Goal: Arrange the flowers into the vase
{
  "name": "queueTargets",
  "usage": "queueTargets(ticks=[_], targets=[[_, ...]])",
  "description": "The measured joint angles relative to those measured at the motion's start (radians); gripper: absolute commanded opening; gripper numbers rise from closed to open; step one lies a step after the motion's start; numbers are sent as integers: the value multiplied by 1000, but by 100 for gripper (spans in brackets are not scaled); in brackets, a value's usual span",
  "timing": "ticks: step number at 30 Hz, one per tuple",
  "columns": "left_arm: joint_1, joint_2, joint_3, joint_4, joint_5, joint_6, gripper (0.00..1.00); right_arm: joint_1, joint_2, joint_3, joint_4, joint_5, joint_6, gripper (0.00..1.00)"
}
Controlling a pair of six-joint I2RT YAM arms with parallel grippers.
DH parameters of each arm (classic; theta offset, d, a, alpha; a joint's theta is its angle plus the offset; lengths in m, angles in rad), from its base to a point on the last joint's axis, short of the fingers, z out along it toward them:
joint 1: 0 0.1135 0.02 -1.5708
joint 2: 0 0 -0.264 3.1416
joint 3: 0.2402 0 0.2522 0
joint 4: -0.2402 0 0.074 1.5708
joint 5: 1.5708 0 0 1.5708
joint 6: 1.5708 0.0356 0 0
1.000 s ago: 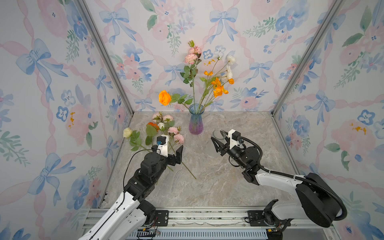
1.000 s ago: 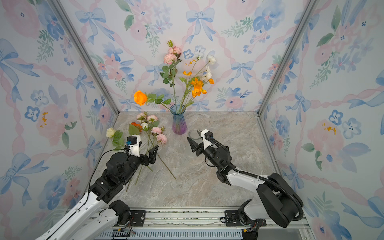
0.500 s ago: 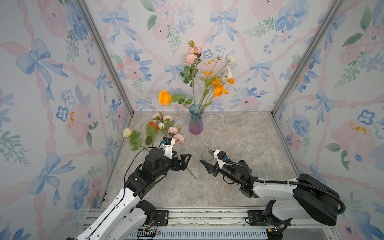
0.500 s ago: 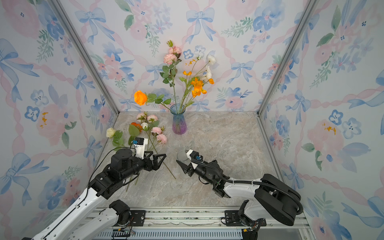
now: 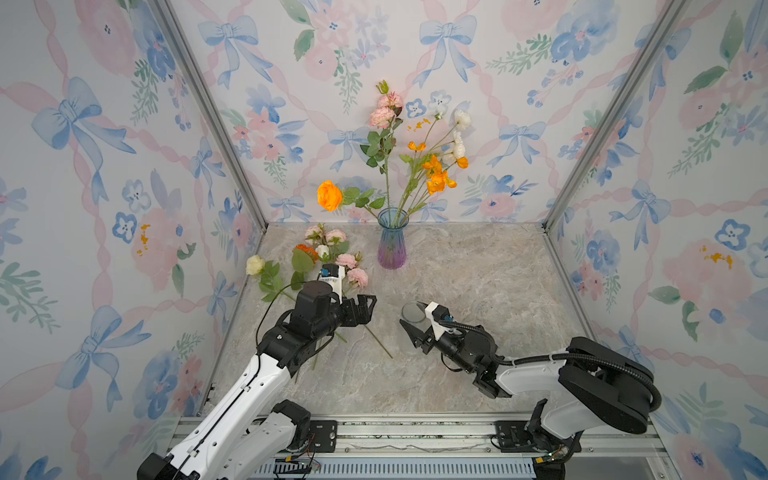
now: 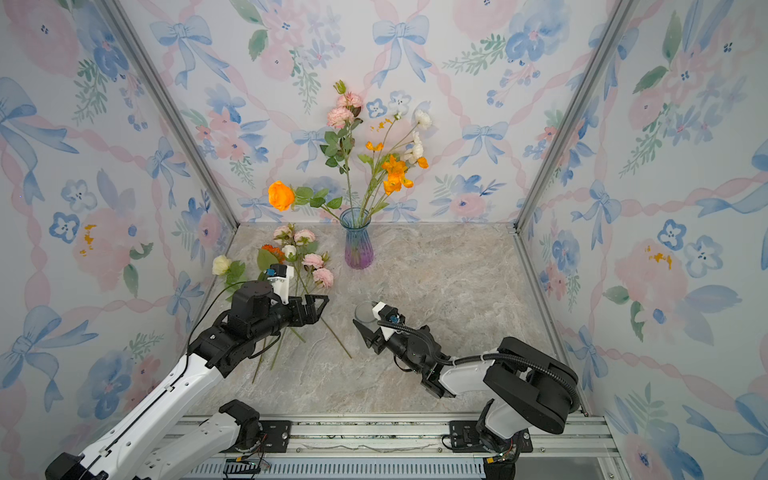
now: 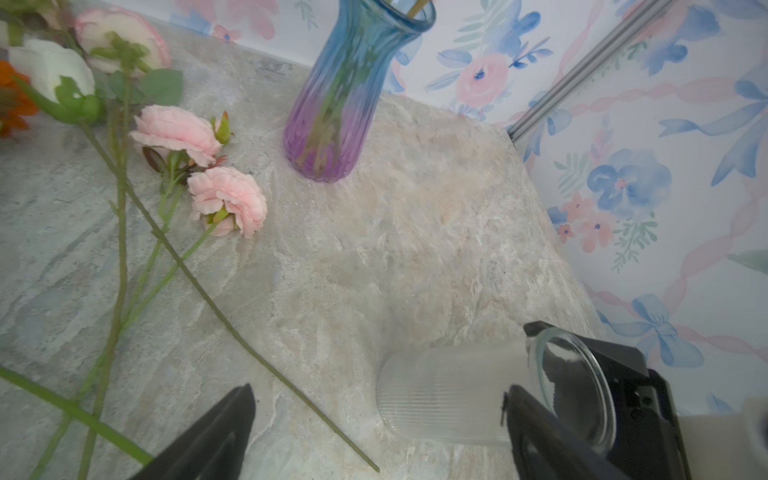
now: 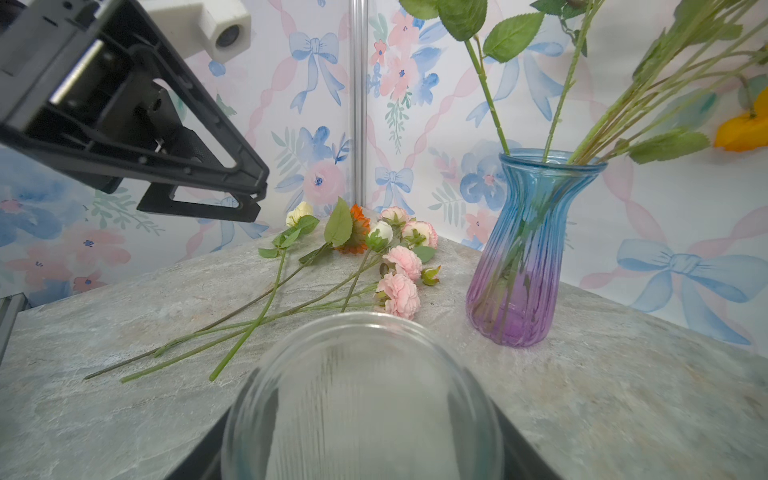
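The blue-and-purple glass vase (image 5: 392,245) (image 6: 358,247) stands at the back with several flowers (image 5: 434,174) in it, among them an orange rose (image 5: 329,195). More flowers (image 5: 347,261) (image 8: 399,266) lie on the table left of it, stems toward the front. My left gripper (image 5: 369,309) (image 7: 382,432) hovers open over the stem ends, holding nothing. My right gripper (image 5: 413,320) (image 8: 361,457) is shut on a clear ribbed glass (image 5: 409,309) (image 7: 449,395), gripped near its rim and held upright, base toward the table.
Flowered wallpaper panels with metal corner posts (image 5: 208,112) close in the marble tabletop (image 5: 478,270) on three sides. A metal rail (image 5: 415,432) runs along the front edge. Bare marble lies to the right of the blue-and-purple vase.
My right gripper has come down, forward and leftward with the clear glass. My left gripper has swung right over the stem ends, toward that glass.
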Motion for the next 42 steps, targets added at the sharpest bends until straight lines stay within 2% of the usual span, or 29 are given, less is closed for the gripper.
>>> queueTargets(ticks=[5,6,12,18,24,30,34,37,42], targets=[[150,100,19,0,-83,-35,80,-27,1,-5,31,-8,24,100],[193,135,24,0,-87,-47,76,-34,0,-8,37,-11,30,97],[404,303,37,3,-120,-96,63,-46,-12,-41,16,-29,47,97],[534,440,55,47,-112,-96,54,-27,-186,-41,-176,-42,34,97],[586,608,90,90,-128,-89,44,51,-394,-41,-419,-22,9,97],[623,724,154,117,-154,-85,40,219,-541,-75,-556,92,-57,97],[636,801,190,140,-165,-73,38,343,-502,-80,-559,222,-144,97],[645,839,193,157,-164,-70,37,368,-453,-80,-562,286,-194,97],[652,883,197,174,-162,-69,37,368,-440,-80,-556,282,-217,97]])
